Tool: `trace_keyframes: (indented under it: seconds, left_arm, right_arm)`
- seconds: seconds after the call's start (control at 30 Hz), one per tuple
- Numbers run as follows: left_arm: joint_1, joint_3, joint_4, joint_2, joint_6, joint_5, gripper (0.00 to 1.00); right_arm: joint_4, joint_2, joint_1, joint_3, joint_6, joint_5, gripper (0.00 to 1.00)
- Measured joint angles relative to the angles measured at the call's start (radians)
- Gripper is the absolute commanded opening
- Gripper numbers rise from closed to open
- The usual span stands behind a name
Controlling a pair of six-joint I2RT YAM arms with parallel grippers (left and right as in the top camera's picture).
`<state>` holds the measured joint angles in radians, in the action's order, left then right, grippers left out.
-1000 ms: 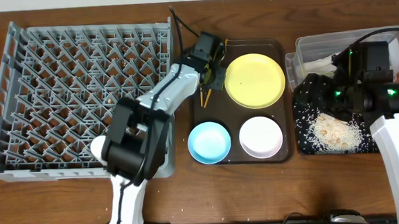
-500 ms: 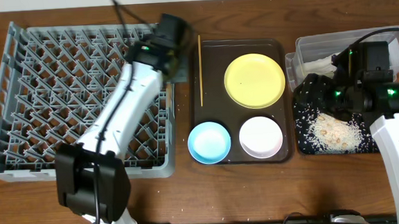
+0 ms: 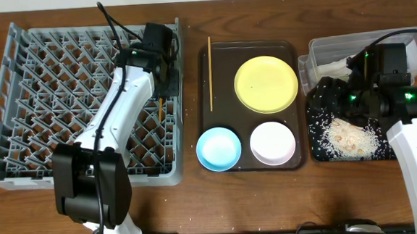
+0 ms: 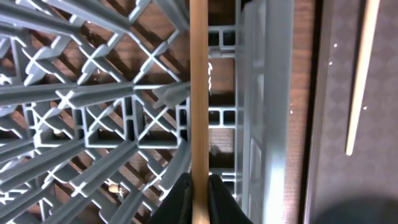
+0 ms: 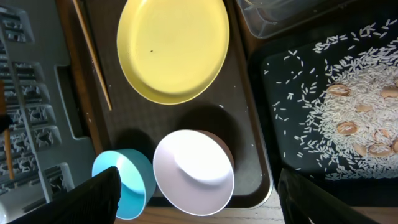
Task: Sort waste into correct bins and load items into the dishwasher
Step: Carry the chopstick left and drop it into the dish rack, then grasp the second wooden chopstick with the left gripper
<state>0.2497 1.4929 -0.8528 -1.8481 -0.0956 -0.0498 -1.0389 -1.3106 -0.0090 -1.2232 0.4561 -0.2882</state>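
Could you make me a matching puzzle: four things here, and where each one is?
1 round yellow plate
2 loose whitish rice grains
3 crumpled white paper napkin
4 left gripper

A in the clear rectangular plastic tub
B over the grey plastic dish rack, pinching a thin wooden chopstick
C on the dark brown serving tray
D in the shallow black rectangular tray

Pairs: 1-C, 2-D, 3-A, 4-B

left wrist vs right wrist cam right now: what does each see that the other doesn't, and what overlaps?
Left wrist only: a close look down into the grey rack. Right wrist only: the yellow plate, white bowl and blue bowl on the brown tray, plus the black tray with rice. Both: the left gripper's chopstick, held over the rack, the second chopstick lying on the brown tray, and part of the rack.
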Motion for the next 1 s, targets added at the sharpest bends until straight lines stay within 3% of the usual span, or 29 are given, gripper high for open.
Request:
trace_keyframes:
  seconds: [0.1, 0.57, 0.8, 1.0]
  left_arm:
    - [0.0, -0.006, 0.0, 0.0, 0.02, 0.007, 0.32]
    - [0.009, 0.035, -0.053, 0.016, 0.016, 0.11, 0.34]
    - [0.107, 0.089, 0.156, 0.11, 0.016, 0.145, 0.38]
    - [0.186, 0.093, 0.296, 0.006, 0.014, 0.06, 0.39]
  right_arm:
    - [0.0, 0.0, 0.0, 0.0, 0.0, 0.0, 0.79]
    - [0.0, 0.0, 0.0, 0.0, -0.008, 0.0, 0.79]
    - [0.0, 0.0, 0.0, 0.0, -0.013, 0.0, 0.8]
    - [0.0, 0.0, 0.0, 0.0, -0.016, 0.0, 0.8]
